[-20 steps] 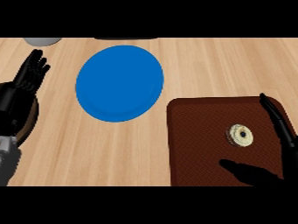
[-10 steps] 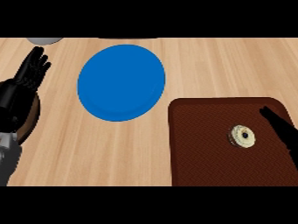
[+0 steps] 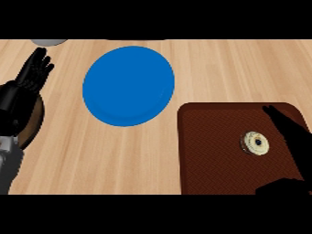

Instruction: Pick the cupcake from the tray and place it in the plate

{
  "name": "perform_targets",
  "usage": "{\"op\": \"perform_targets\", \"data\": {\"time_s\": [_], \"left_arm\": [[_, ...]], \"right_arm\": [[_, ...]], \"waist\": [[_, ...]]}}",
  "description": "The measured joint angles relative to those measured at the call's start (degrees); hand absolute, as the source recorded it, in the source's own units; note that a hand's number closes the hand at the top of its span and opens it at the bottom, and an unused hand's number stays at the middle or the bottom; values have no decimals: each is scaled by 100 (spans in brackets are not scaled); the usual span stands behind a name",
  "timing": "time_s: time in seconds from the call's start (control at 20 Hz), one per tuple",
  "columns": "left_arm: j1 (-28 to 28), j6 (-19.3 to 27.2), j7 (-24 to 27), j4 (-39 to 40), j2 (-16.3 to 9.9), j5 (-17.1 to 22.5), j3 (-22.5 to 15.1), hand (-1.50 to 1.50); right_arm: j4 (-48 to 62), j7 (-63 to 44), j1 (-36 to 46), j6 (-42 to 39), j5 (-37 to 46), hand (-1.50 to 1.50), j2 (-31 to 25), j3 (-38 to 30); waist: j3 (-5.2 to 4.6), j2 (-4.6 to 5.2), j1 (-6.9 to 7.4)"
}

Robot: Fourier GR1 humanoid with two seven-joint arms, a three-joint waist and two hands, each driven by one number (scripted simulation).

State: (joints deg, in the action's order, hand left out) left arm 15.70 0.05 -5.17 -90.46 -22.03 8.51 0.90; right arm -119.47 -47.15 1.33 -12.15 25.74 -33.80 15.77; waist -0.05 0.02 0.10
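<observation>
One cupcake [image 3: 257, 143] sits on the brown tray [image 3: 212, 151], seemingly upright with its round top facing up, so no long axis shows, just beside the open right hand [image 3: 300, 141], while the open left hand [image 3: 23, 89] rests left of the blue plate [image 3: 128, 85]

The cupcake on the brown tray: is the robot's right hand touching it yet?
Apart. In the head view a strip of brown tray shows between the cupcake and the right hand, whose straight fingers lie beside it.
</observation>
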Motion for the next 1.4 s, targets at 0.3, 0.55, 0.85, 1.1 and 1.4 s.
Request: {"op": "perform_targets", "data": {"time_s": [0.3,0.55,0.85,1.1,1.4], "left_arm": [[-77,50,-57,-160,188,-176,6,0],[-124,1,-172,-304,292,-306,64,0],[30,-166,-262,-252,360,-354,215,0],[-62,-223,-196,-267,505,-461,240,0],[-8,-433,-275,-262,449,-402,469,0]], "right_arm": [[550,-31,-17,-254,413,-150,211,24],[1193,426,-16,-306,614,-150,425,-238],[1871,918,122,-412,830,-150,758,-377],[2393,1086,211,-411,1131,-150,1085,-357],[2933,1538,236,-301,1506,150,1168,-495]], "waist": [[4,-3,-5],[7,-2,-9],[6,-1,-9],[6,-2,-6],[-2,-7,-8]]}}
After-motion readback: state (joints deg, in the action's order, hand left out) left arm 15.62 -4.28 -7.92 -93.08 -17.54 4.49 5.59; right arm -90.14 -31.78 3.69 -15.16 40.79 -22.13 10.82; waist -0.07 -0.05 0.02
